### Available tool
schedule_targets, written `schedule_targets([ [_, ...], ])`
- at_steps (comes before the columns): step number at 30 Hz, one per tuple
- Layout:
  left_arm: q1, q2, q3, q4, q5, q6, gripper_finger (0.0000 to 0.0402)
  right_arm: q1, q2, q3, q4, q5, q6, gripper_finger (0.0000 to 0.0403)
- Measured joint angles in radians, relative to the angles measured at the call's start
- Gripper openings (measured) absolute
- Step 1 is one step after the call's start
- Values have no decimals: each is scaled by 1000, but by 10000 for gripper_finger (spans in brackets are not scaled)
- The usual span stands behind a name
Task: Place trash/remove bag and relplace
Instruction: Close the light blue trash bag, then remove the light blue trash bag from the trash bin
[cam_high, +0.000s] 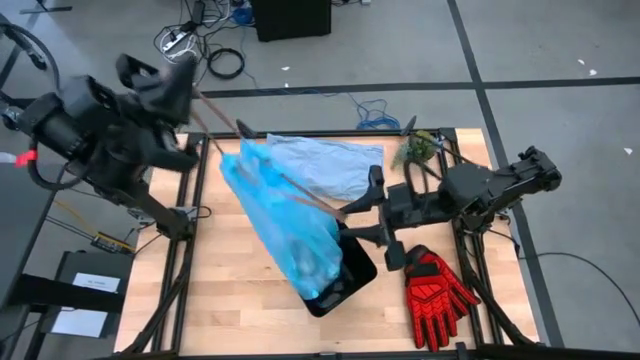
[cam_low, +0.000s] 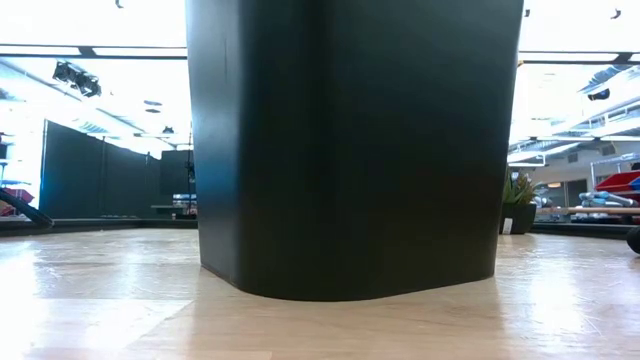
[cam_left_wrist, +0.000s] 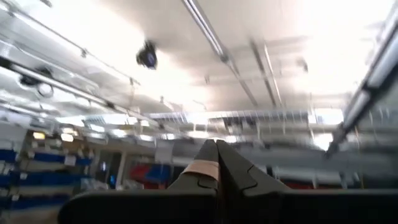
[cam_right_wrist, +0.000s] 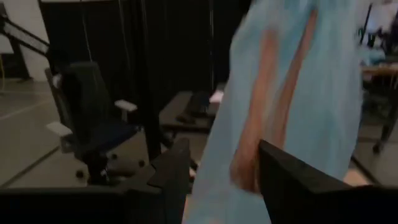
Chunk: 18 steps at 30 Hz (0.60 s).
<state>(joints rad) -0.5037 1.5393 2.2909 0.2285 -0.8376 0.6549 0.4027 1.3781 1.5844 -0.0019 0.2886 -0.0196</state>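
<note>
No legible writing on the bag (cam_high: 285, 225), bin (cam_low: 355, 140) or glove (cam_high: 437, 295)

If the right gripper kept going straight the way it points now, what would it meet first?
Most likely the bag: the cyan liner hangs right ahead of the open right gripper, partly between its fingers, stretched up from the black bin. Exact depth is unclear.
</note>
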Motion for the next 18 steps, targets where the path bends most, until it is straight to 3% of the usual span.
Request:
schedule_targets([
  [5,0,39,-6,-100,-11,-87,0,-7,0,63,-34,-3,-60,36],
  [7,-1,52,-6,-97,-12,-89,0,-9,0,80,-45,-2,-98,11],
  [15,-9,87,-5,-142,-35,-119,0,-3,-1,119,-94,13,-106,1],
  [18,-10,88,-5,-184,-43,-167,0,15,-7,119,-173,76,-122,6],
])
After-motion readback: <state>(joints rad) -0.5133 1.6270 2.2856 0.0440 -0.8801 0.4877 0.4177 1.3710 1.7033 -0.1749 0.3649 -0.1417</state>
